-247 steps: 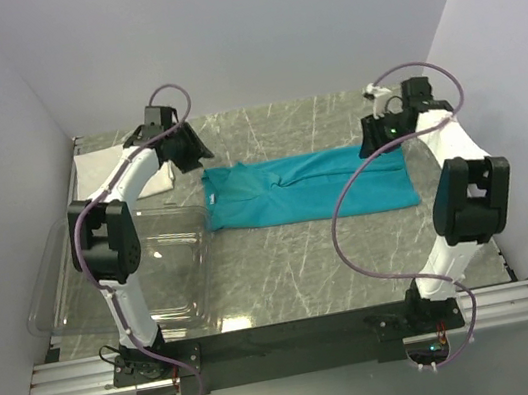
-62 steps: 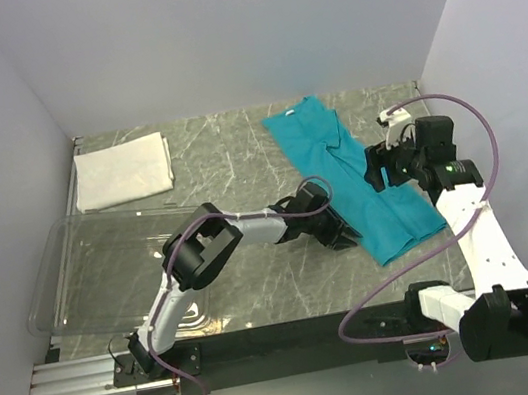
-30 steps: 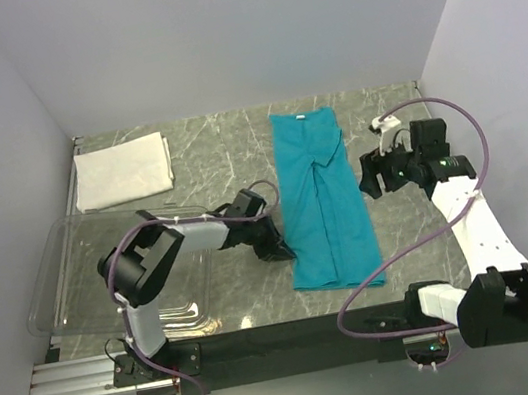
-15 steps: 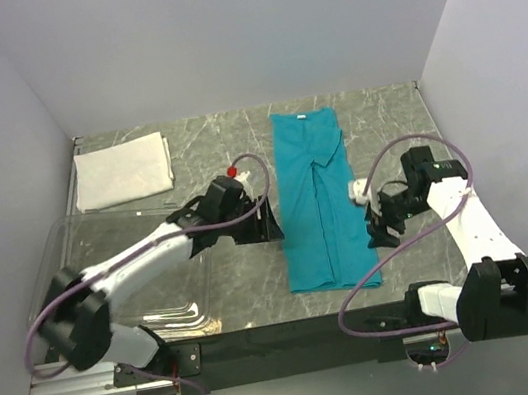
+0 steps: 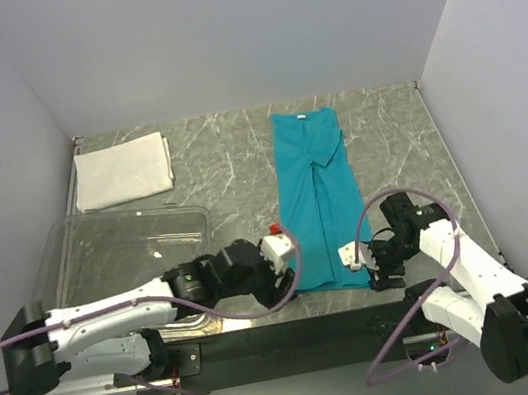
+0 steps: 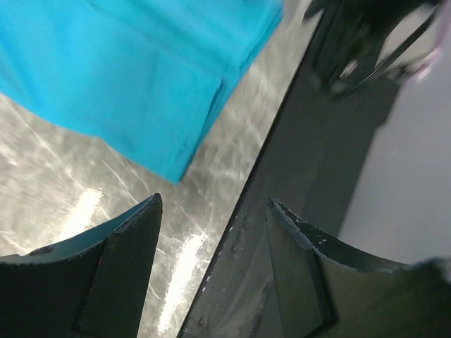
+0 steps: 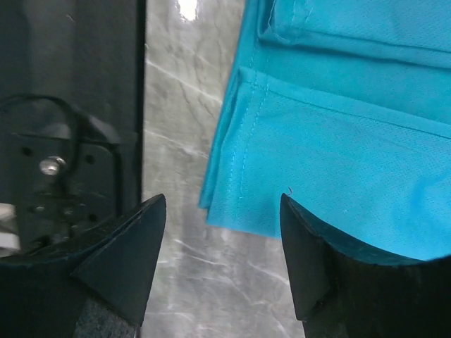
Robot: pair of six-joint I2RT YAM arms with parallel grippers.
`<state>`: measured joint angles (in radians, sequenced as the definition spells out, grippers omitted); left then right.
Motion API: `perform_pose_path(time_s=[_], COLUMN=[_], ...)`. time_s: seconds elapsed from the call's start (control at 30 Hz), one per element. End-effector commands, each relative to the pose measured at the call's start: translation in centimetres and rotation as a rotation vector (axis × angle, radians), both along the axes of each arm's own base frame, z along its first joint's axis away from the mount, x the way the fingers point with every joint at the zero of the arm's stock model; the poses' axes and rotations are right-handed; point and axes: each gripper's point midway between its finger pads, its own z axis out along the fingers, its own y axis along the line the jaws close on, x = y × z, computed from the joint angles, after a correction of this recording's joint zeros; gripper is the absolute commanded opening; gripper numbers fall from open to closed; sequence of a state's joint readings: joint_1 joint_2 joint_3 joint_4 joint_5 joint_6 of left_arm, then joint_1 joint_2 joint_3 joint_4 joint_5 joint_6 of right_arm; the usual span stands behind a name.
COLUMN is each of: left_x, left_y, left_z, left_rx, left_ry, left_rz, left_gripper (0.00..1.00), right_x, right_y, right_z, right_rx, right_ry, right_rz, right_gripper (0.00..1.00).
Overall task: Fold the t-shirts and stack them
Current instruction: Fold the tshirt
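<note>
Although neither shirt is held at this moment, the long teal-blue cloth t-shirt [image 5: 320, 198], already folded lengthwise into a narrow strip, is seen lying flat on the grey marbled bench [image 5: 228, 163]. It runs from the middle of the far edge toward the near edge, with its collar at the far end and its hem at the near end. The white cloth t-shirt [image 5: 123, 172], folded to a rectangle, is found in the far left corner, well apart from the teal one, and a clear plastic bin [image 5: 61, 254] is set along the left edge toward the near left corner. The left end effector [image 5: 282, 275] is placed just beside the near left corner of the hem, its jaws parted and empty; in its wrist view that corner is seen ahead of the fingers [image 6: 120, 267], not between them. The right end effector [image 5: 369, 266] is poised at the near right corner, likewise open with nothing gripped, though whether the cloth is touched cannot be told. The cloth is judged light, limp and liable to slide or unfold on the smooth stone. It would best be pinched through all layers at the two hem corners, both raised together and carried toward the collar, lest lower layers be left behind or the strip be skewed.
</note>
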<state>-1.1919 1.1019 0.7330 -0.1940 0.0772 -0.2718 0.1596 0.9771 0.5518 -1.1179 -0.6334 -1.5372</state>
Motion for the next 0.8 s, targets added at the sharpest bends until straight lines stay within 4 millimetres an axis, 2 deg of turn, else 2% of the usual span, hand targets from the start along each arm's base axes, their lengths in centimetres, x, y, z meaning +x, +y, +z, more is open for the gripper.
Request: perform_pose_path(time_s=[0.0,0.13,0.2,0.23,0.27,0.3,0.37,0.6,0.77], left_x=[0.8,1.6,1.7,1.8,1.8,1.9,2.1,2.3,2.3], left_y=[-0.9,-2.2,-2.9,-3.5,-3.7,-4.2,-4.2,-3.6,-3.3], left_z=[-1.9,-3.8,-5.4,-5.4,-6.8,-6.9,-8.4,-10.7,-12.4], left_rx=[0.067,0.093,0.134,0.136,0.176,0.181,0.224,0.292,0.333], left_ry=[-0.091,-0.122,-0.116,-0.113,-0.102,-0.099,-0.091,-0.079,-0.041], left_rz=[0.017,0.03,0.013,0.009,-0.001,-0.005,0.001,0.009,0.032], left_gripper=[0.66,0.67,0.67,0.67,0.67,0.67,0.66,0.67,0.64], right_x=[1.8,2.3,2.3,2.3,2.2,2.3,2.3,1.9,2.1], right_y=[-0.6,-0.9,-1.0,-1.0,-0.9,-0.8,-0.6,-0.3,-0.1], right_z=[-0.9,-1.6,-1.8,-1.9,-1.9,-1.9,-1.8,-2.1,-2.4], right_rx=[-0.067,-0.107,-0.116,-0.117,-0.116,-0.112,-0.106,-0.101,-0.111], right_ry=[-0.133,-0.169,-0.168,-0.168,-0.166,-0.169,-0.171,-0.15,-0.129], right_rz=[-0.006,-0.014,-0.013,-0.007,0.004,0.009,0.017,0.058,0.067], right_gripper=[0.72,0.72,0.72,0.72,0.72,0.72,0.72,0.71,0.67])
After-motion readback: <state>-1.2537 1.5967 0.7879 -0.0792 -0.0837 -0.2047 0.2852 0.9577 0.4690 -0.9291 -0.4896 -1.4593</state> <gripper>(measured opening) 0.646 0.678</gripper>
